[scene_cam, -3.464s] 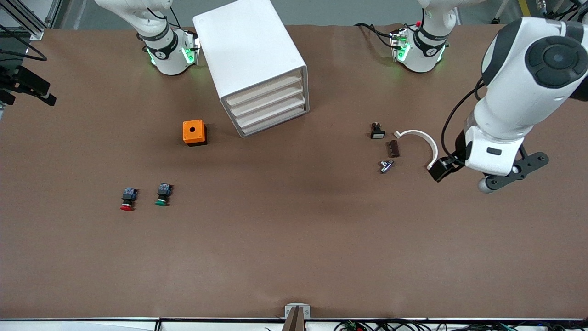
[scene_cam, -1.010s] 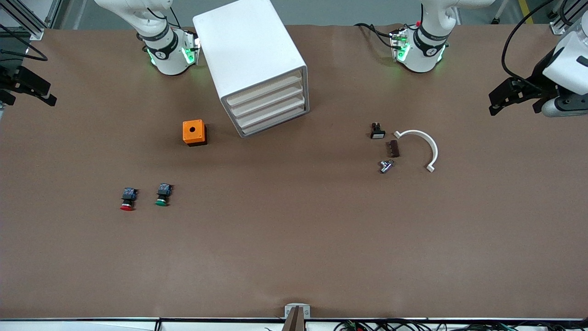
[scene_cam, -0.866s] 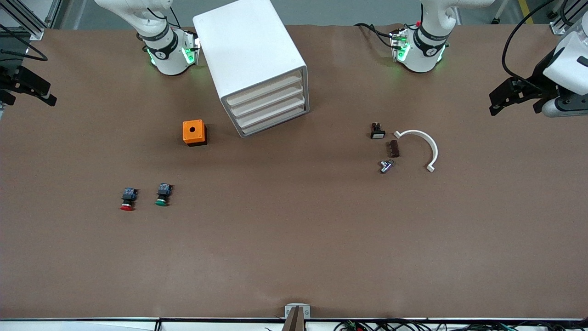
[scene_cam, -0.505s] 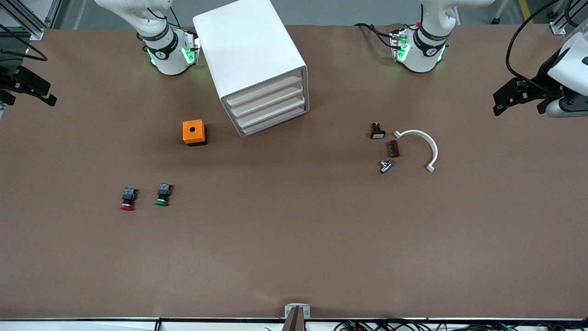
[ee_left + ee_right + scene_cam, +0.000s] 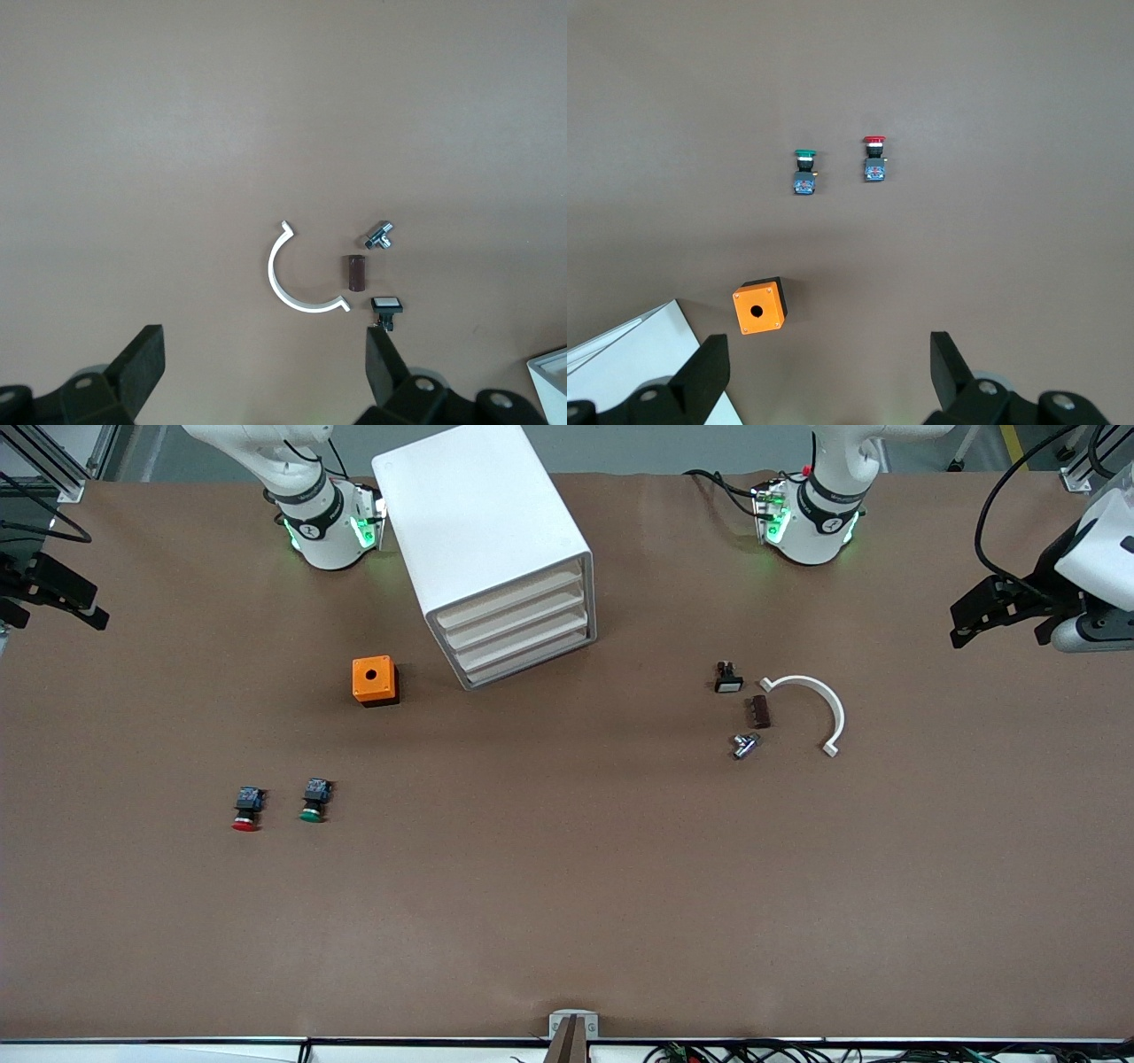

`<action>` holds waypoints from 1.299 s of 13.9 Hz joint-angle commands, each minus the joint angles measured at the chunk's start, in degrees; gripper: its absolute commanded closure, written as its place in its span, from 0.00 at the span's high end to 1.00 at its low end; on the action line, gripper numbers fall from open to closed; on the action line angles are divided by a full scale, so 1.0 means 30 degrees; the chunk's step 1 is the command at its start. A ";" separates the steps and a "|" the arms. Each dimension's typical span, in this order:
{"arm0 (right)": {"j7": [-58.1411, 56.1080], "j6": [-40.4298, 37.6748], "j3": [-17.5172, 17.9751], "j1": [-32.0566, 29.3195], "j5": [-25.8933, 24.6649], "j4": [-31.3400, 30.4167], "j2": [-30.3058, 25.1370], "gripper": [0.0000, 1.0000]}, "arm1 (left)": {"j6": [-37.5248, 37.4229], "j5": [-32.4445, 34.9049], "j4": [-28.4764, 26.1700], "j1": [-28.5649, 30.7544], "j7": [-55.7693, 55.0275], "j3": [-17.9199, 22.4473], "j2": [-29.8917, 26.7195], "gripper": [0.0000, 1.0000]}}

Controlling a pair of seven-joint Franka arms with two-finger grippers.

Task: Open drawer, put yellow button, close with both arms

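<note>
Front view: left gripper [image 5: 974, 613] has pulled back from the white clip [image 5: 811, 701], fingers spread; right gripper [image 5: 53, 593] waits, spread; top drawer [image 5: 512, 602] sits flush.

A robotics lab bench is showing here: two glossy white robot arm bases [image 5: 323, 522] are glowing green on a brown-covered table [image 5: 567, 886], aluminium framing [image 5: 53, 460] and loose cables [image 5: 797, 1052] are edging it.
</note>
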 commanded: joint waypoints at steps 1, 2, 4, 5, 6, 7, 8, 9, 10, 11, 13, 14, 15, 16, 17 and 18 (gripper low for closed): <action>0.0169 0.0194 -0.0088 0.0173 0.0062 -0.0456 -0.0488 1.00 | -0.0028 -0.0010 -0.0095 0.0006 0.0385 0.0057 -0.0190 1.00; 0.0169 0.0194 -0.0088 0.0173 0.0062 -0.0456 -0.0517 1.00 | -0.0028 -0.0010 -0.0095 0.0006 0.0385 0.0057 -0.0190 1.00; 0.0169 0.0194 -0.0088 0.0173 0.0033 -0.0456 -0.0517 1.00 | -0.0028 0.0019 -0.0095 0.0035 0.0385 0.0057 -0.0190 1.00; 0.0169 0.0194 -0.0088 0.0173 0.0062 -0.0456 -0.0488 1.00 | -0.0028 0.0019 -0.0124 0.0007 0.0385 0.0057 -0.0190 1.00; 0.0169 0.0194 -0.0088 0.0173 0.0062 -0.0456 -0.0517 1.00 | -0.0028 0.0019 -0.0095 0.0006 0.0414 0.0057 -0.0190 1.00; 0.0169 0.0194 -0.0088 0.0173 0.0062 -0.0485 -0.0517 1.00 | -0.0028 0.0019 -0.0095 0.0035 0.0415 0.0057 -0.0190 1.00; 0.0169 0.0194 -0.0088 0.0173 0.0062 -0.0485 -0.0517 1.00 | -0.0028 0.0048 -0.0124 0.0036 0.0531 0.0057 -0.0190 1.00; 0.0169 0.0194 -0.0088 0.0173 0.0062 -0.0456 -0.0488 1.00 | -0.0028 0.0048 -0.0124 0.0036 0.0764 0.0057 -0.0190 1.00; 0.0169 0.0194 -0.0088 0.0173 0.0062 -0.0485 -0.0488 1.00 | -0.0028 0.0048 -0.0124 0.0065 0.0940 0.0086 -0.0190 1.00; 0.0169 0.0194 -0.0088 0.0173 0.0062 -0.0456 -0.0488 1.00 | -0.0057 0.0048 -0.0124 0.0094 0.1116 0.0086 -0.0248 1.00; 0.0169 0.0223 -0.0088 0.0173 0.0033 -0.0485 -0.0488 1.00 | -0.0262 0.0048 -0.0066 0.0094 0.1176 0.0115 -0.0249 1.00; 0.0169 0.0194 -0.0088 0.0173 0.0033 -0.0485 -0.0517 1.00 | -0.0263 0.0048 -0.0095 0.0094 0.1176 0.0115 -0.0220 1.00; 0.0169 0.0194 -0.0088 0.0173 0.0033 -0.0485 -0.0488 1.00 | -0.0350 0.0048 -0.0066 0.0123 0.1176 0.0115 -0.0219 1.00; 0.0169 0.0194 -0.0088 0.0173 0.0033 -0.0485 -0.0517 1.00 | -0.0409 0.0048 -0.0037 0.0124 0.1176 0.0115 -0.0219 1.00; 0.0169 0.0194 -0.0088 0.0173 0.0033 -0.0485 -0.0488 1.00 | -0.0409 0.0048 -0.0007 0.0095 0.1147 0.0115 -0.0219 1.00; 0.0169 0.0194 -0.0088 0.0173 0.0033 -0.0485 -0.0488 1.00 | -0.0380 0.0048 -0.0007 0.0094 0.1118 0.0115 -0.0161 1.00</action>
